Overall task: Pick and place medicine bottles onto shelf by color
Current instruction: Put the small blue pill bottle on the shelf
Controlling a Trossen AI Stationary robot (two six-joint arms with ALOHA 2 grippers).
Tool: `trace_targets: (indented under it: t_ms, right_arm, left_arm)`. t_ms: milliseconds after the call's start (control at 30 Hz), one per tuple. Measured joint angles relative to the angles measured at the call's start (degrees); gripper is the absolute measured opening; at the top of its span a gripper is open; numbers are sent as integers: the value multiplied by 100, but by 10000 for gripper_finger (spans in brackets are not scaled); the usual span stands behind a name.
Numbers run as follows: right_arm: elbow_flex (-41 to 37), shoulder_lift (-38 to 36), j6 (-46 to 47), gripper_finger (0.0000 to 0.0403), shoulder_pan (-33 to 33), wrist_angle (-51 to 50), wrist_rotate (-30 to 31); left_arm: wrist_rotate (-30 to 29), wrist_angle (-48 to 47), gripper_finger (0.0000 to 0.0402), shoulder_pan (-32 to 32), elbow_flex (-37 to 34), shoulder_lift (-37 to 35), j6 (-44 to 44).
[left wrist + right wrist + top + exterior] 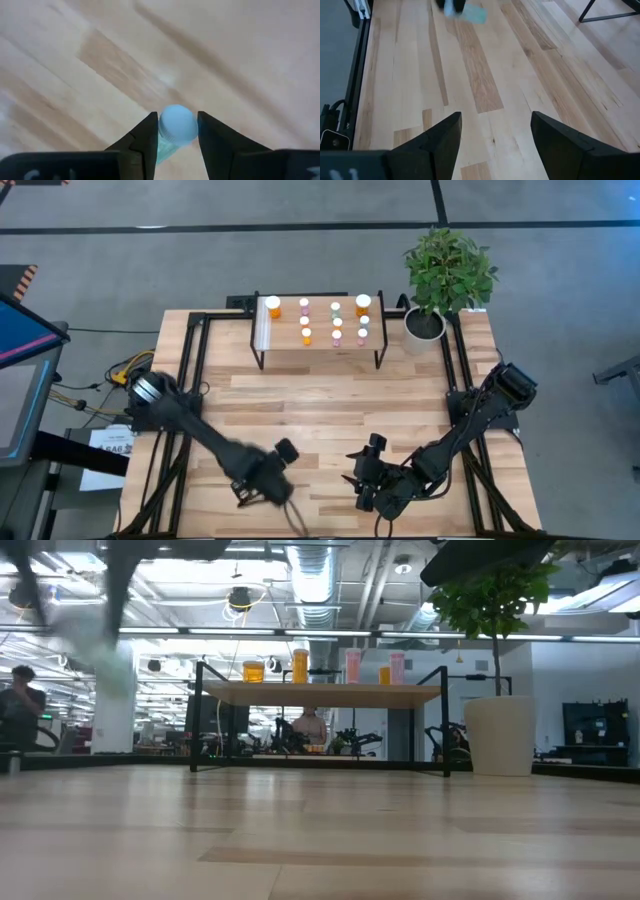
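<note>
The left gripper (175, 137) is clamped on a green medicine bottle (176, 125), well in front of the shelf (320, 330). The right gripper (495, 135) waits beside it, fingers apart and empty.

A grey concrete floor (300, 260) surrounds the light-wood plank worktop (330, 395); beyond it, an open office with exposed silver ceiling ducts (310, 580) and strip lights.

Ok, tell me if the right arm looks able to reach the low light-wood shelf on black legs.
Probably yes: the right gripper hangs open and empty near the table's front, and bare tabletop lies between it and the shelf. Whether its reach stretches that far is unclear.
</note>
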Motion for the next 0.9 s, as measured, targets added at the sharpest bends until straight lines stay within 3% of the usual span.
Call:
trace_targets:
  t_ms: [100, 367, 533, 700, 900]
  right_arm:
    - [0, 0, 0, 260, 28, 0, -1]
    - [-2, 0, -5, 260, 83, -3, -3]
    - [-2, 1, -16, 260, 63, -2, -3]
    - [-2, 2, -16, 260, 24, -1, -2]
    - [-2, 2, -16, 260, -15, -2, -1]
  left_arm:
    - [308, 333, 105, 368, -118, -755, -84]
    - [209, 1856, 105, 1711, -898, -2996, 270]
    - [74, 3111, 105, 3068, -1666, -4063, -923]
    - [-47, 3691, 105, 4304, -2296, -4597, -2140]
    - [524, 3854, 105, 5298, -2633, -4547, -2655]
